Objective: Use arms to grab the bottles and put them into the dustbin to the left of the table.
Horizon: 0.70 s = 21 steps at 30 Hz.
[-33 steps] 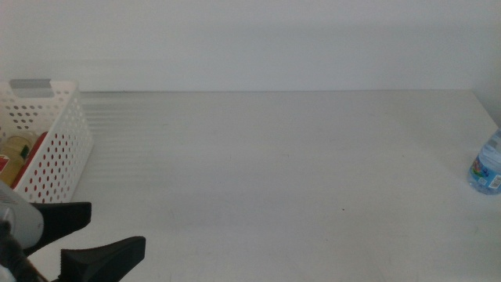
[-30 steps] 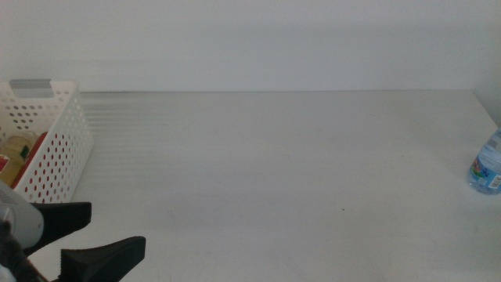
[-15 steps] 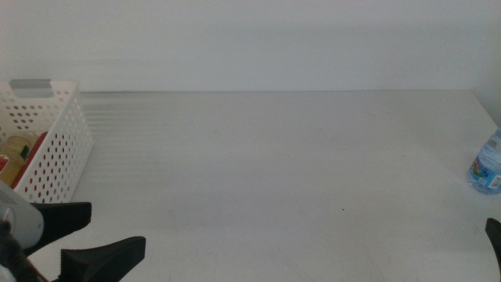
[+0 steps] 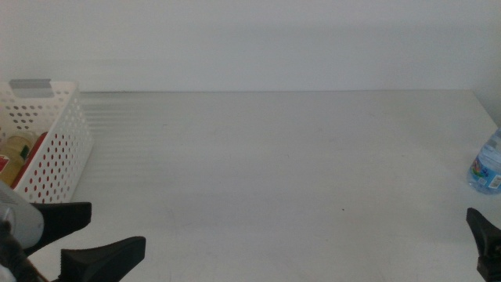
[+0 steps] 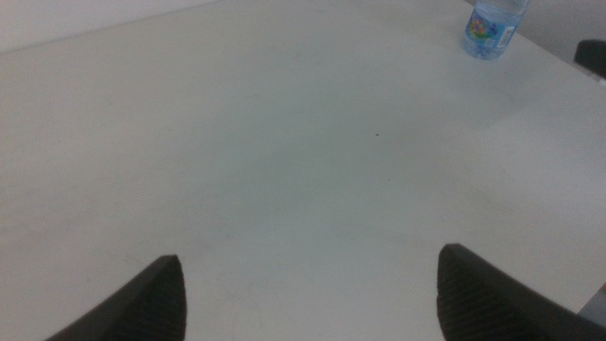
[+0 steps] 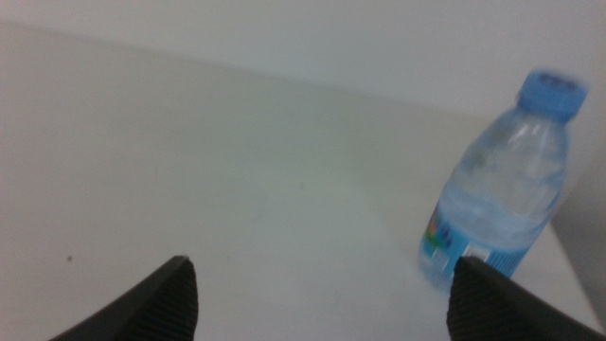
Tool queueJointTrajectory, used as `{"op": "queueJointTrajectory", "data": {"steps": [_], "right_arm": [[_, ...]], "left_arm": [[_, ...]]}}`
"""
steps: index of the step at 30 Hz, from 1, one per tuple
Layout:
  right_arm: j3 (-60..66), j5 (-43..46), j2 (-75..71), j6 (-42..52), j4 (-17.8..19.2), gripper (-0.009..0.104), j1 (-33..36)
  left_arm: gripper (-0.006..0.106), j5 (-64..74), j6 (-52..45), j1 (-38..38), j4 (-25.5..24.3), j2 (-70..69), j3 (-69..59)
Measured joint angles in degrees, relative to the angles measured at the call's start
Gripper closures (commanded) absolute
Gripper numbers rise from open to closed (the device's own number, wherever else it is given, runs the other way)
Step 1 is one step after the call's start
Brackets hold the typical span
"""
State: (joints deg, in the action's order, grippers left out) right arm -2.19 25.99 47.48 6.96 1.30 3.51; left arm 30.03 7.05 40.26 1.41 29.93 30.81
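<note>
I see two items already in the dustbin [image 4: 55,149] at frame left, only the water bottle [image 4: 488,166] remaining far right, my right end effector [image 6: 317,298] spread wide near it.

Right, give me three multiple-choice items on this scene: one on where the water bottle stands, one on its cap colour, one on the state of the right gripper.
1. Where does the water bottle stand?
A. in the dustbin
B. at the table's right edge
C. at the table's middle

2. What colour is its cap?
A. blue
B. red
C. green

3. What state is the right gripper in?
A. shut on the bottle
B. shut and empty
C. open, empty

Answers: 1 B, the middle view shows it upright on the table by the right edge, far from the dustbin. 2 A, the right wrist view shows a blue cap. 3 C, its jaws stand wide apart with only table between them, the bottle beyond them.
</note>
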Motion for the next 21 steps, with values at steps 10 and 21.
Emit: {"op": "queueJointTrajectory", "data": {"steps": [10,21], "right_arm": [[3.28,18.06,11.19,-4.56,-6.0,0.012,0.0],[3.28,20.42,14.45,-4.69,-7.14,0.012,0.0]], "left_arm": [[0.017,0.0,0.0,0.0,0.05,0.0,0.0],[0.017,0.0,0.0,0.0,0.05,0.0,0.0]]}}
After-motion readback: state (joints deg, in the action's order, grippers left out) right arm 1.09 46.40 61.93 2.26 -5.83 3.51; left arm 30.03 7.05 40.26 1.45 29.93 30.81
